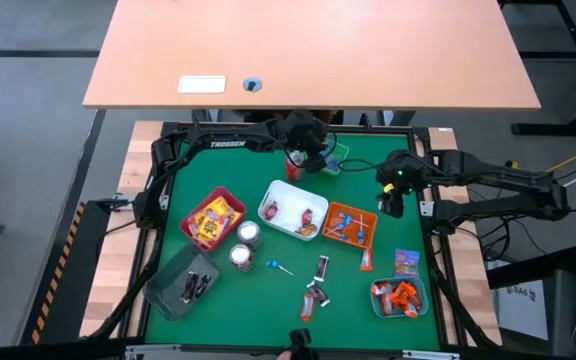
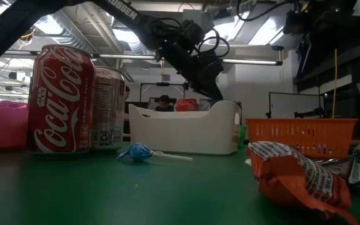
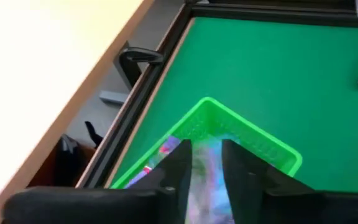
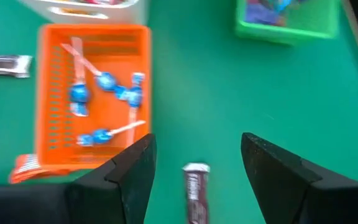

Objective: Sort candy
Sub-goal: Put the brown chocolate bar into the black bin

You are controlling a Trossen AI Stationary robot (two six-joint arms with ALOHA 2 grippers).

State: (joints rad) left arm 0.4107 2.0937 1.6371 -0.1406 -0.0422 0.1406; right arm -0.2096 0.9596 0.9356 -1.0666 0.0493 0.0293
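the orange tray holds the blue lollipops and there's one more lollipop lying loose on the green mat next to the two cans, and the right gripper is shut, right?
Not quite: the right gripper is open, its fingers spread wide in the right wrist view. The rest holds: the orange tray holds the blue lollipops, and one loose lollipop lies on the mat by the two cans.

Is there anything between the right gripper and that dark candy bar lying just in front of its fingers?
Nothing visible. In the right wrist view the right gripper is open, and the dark bar lies on bare green table between the fingers. The orange tray of lollipops sits off to one side, clear of the path.
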